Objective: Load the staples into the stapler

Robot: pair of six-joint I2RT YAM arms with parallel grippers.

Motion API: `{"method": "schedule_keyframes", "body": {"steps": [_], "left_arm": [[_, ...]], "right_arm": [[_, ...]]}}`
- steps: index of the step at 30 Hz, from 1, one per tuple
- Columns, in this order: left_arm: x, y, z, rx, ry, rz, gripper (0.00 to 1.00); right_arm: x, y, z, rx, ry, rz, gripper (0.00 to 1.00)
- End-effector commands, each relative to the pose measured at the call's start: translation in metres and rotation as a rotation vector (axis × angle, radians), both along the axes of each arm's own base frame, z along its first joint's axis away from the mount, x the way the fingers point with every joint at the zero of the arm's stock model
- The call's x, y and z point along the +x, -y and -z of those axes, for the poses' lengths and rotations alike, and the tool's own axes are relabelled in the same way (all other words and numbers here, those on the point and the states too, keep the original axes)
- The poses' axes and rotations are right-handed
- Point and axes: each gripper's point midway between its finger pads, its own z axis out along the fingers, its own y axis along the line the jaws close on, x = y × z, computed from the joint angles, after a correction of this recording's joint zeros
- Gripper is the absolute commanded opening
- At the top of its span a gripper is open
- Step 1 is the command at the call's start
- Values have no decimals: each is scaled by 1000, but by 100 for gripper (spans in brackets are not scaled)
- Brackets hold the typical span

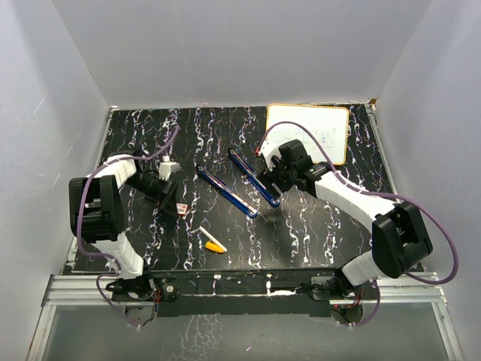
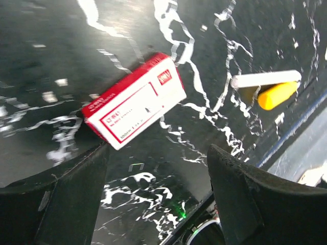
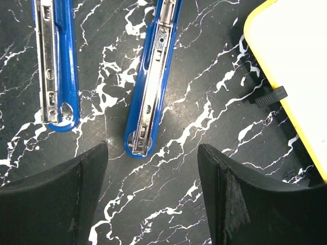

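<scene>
The staples' small red-and-white box [image 2: 135,99] lies flat on the black marbled table, also seen from above as the box [image 1: 182,209]. My left gripper [image 2: 158,153] hovers low just short of it, open; the box's near corner sits by the left fingertip [image 2: 99,153], with only table between the fingers. From above, the left gripper [image 1: 171,199] is beside the box. Two blue staplers lie opened out, side by side. My right gripper [image 3: 152,153] is open just short of the end of one stapler; the other lies to the left.
A white stick and a shorter yellow one lie right of the box, towards the table's front edge. A yellow-rimmed whiteboard [image 1: 308,131] rests at the back right, close to the right wrist. White walls close in three sides.
</scene>
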Motion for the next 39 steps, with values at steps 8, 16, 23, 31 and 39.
{"method": "schedule_keyframes", "body": {"steps": [8, 16, 23, 31, 39], "left_arm": [[-17, 23, -15, 113, 319, 334, 81], [4, 11, -15, 215, 614, 514, 87], [8, 33, -4, 101, 659, 639, 79], [3, 49, 7, 16, 652, 642, 76], [-2, 50, 20, 25, 656, 656, 63]], "right_arm": [[13, -7, -26, 16, 58, -17, 73], [15, -4, -37, 34, 81, -4, 73], [13, 1, -45, 101, 67, 11, 73], [10, 7, -51, 132, 82, 16, 73], [11, -11, -58, 197, 102, -71, 73]]}}
